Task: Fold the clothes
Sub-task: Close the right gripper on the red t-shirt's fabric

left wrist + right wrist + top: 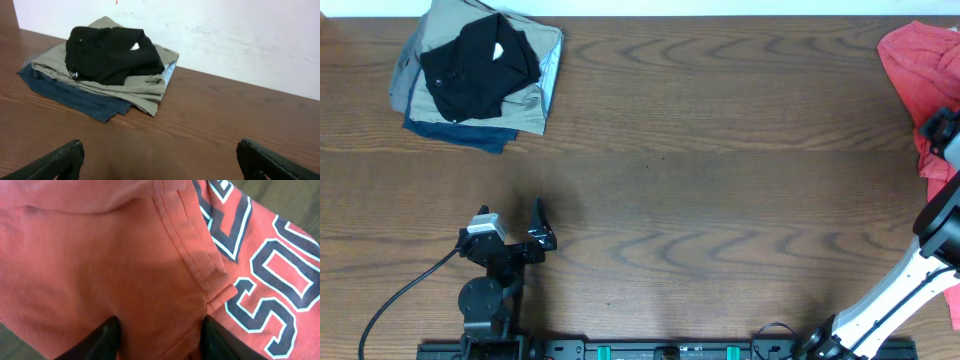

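From overhead, the coral-red soft fabric T-shirt (918,60) lay at the far right edge of the brown wooden table (720,200) under the right gripper (936,130), well apart from the left gripper (535,228). The left wrist view showed that gripper's jaws spread wide, empty. In the right wrist view, fingers (107,340) straddled a stitched hem fold (200,265); whether they gripped it was unclear, and a shallow pinch might slip.

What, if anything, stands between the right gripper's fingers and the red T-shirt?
Nothing visible. In the right wrist view the right gripper is down on the red T-shirt, its fabric lying between the two fingers. The folded pile sits far off, at the opposite end of the table.
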`<action>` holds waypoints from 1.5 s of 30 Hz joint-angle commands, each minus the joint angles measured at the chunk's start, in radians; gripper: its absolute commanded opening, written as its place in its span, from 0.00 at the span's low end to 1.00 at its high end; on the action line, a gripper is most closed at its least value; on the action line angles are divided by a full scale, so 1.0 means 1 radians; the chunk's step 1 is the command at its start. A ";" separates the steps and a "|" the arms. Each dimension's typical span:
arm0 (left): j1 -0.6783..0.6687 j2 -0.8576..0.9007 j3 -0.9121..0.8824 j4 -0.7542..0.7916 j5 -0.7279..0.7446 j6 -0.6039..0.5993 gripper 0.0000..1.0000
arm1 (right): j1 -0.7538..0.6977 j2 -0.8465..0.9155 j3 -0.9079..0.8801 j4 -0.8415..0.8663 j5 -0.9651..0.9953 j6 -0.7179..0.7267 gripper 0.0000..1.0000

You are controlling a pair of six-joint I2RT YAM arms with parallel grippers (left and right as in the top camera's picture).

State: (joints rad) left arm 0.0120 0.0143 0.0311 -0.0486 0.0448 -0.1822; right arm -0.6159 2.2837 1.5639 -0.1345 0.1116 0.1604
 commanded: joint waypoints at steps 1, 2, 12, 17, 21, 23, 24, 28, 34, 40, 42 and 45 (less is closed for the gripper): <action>0.003 -0.002 -0.027 -0.019 -0.016 0.010 0.98 | -0.007 0.018 0.033 -0.021 -0.003 0.010 0.46; 0.003 -0.002 -0.027 -0.019 -0.016 0.010 0.98 | -0.007 0.018 0.033 -0.023 -0.003 0.011 0.46; 0.003 -0.002 -0.027 -0.019 -0.016 0.010 0.98 | -0.008 0.018 0.033 -0.039 -0.003 0.010 0.23; 0.003 -0.002 -0.027 -0.019 -0.016 0.010 0.98 | -0.008 0.018 0.033 -0.039 -0.002 0.010 0.20; 0.003 -0.002 -0.027 -0.019 -0.016 0.010 0.98 | -0.008 0.016 0.033 -0.046 -0.003 0.011 0.17; 0.003 -0.002 -0.027 -0.019 -0.016 0.010 0.98 | -0.008 0.013 0.033 -0.051 -0.003 0.011 0.17; 0.003 -0.002 -0.027 -0.019 -0.016 0.010 0.98 | -0.008 0.010 0.034 -0.053 -0.003 0.011 0.21; 0.003 -0.002 -0.027 -0.019 -0.016 0.010 0.98 | -0.007 -0.012 0.034 -0.065 -0.003 0.011 0.17; 0.003 -0.002 -0.027 -0.019 -0.016 0.010 0.98 | 0.005 -0.054 0.034 -0.080 -0.003 0.011 0.01; 0.003 -0.002 -0.027 -0.019 -0.016 0.010 0.98 | 0.032 -0.078 0.034 -0.082 -0.003 0.011 0.01; 0.003 -0.002 -0.027 -0.019 -0.016 0.010 0.98 | 0.046 -0.080 0.034 -0.084 -0.003 0.011 0.01; 0.003 -0.002 -0.027 -0.019 -0.016 0.010 0.98 | 0.077 -0.085 0.034 -0.091 -0.003 0.010 0.01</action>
State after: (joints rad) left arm 0.0120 0.0143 0.0311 -0.0486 0.0448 -0.1822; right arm -0.5831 2.2452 1.5887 -0.2203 0.1101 0.1722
